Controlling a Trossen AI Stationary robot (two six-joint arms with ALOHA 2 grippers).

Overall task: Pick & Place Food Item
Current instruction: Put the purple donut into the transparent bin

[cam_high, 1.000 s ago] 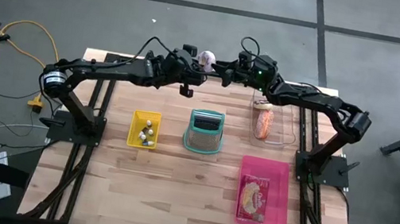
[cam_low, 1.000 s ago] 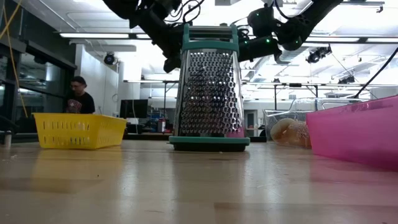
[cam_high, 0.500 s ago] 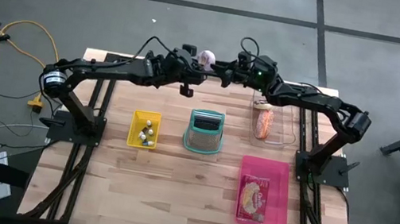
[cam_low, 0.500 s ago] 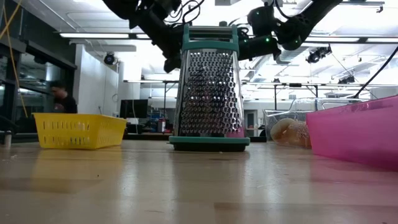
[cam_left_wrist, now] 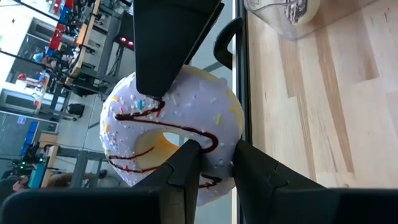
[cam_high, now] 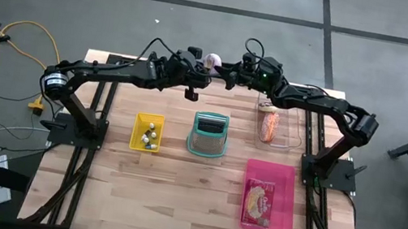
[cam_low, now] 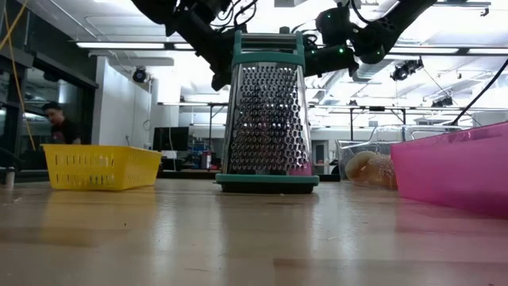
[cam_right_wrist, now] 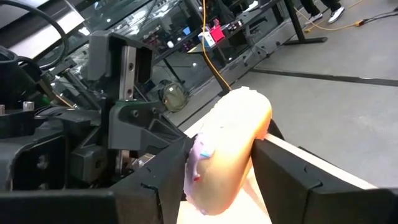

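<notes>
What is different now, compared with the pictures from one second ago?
Almost nothing on the table changed. Both pincers, left and right, still grip the donut at the far edge; it looks shifted very slightly toward the right arm. In the room behind, a person moved left. The grater and bins stayed put.

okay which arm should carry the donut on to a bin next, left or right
Hard to call: both grippers grip the donut above the table's far edge. Probably the right gripper, though both grippers only pinch the rim. The clear bin is upright.
</notes>
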